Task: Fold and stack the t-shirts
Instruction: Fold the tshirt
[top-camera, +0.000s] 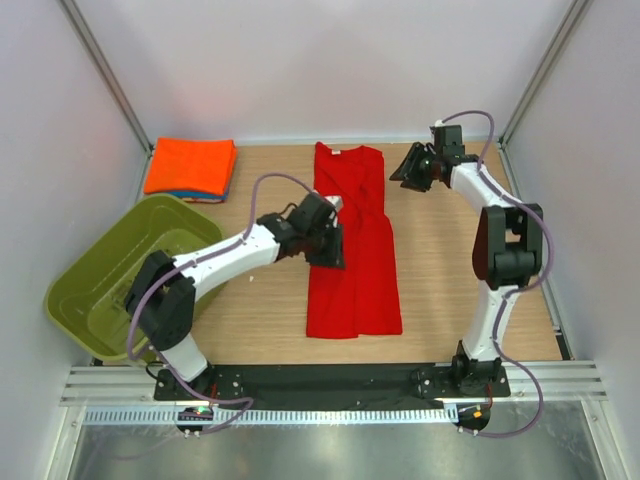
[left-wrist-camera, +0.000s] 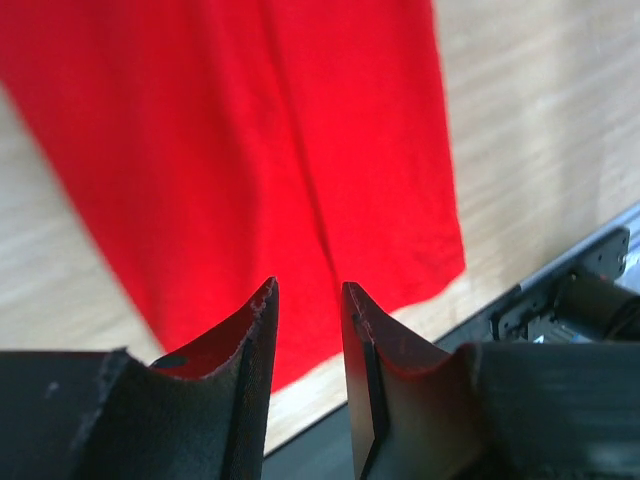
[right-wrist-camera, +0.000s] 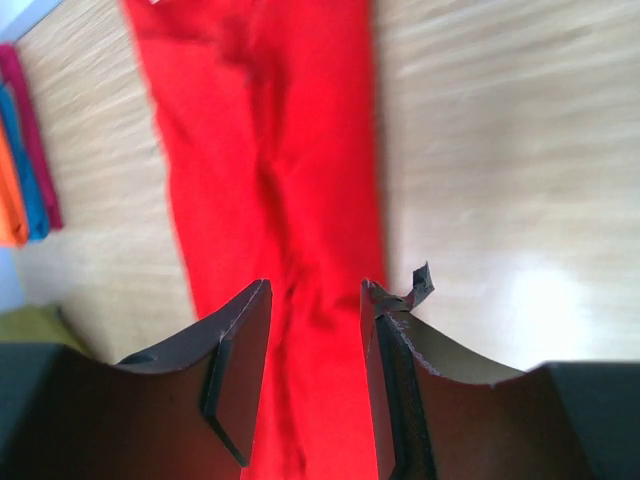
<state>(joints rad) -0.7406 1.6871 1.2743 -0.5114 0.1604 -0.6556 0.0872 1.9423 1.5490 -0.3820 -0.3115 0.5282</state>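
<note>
A red t-shirt (top-camera: 352, 250) lies folded lengthwise into a long strip down the middle of the table, its collar at the far end. My left gripper (top-camera: 330, 243) hovers over the strip's left edge near its middle. In the left wrist view its jaws (left-wrist-camera: 307, 285) stand open with nothing between them, above the red cloth (left-wrist-camera: 250, 150). My right gripper (top-camera: 411, 168) hangs just right of the collar end, open and empty (right-wrist-camera: 315, 283), with the red t-shirt (right-wrist-camera: 270, 150) below it. An orange t-shirt (top-camera: 190, 165) lies folded on a blue one (top-camera: 200, 195) at the back left.
An olive-green plastic basket (top-camera: 75, 300) sits at the left, beside the left arm's base. The orange and blue stack shows at the left edge of the right wrist view (right-wrist-camera: 12, 190). Bare wood (top-camera: 450, 290) lies right of the red strip.
</note>
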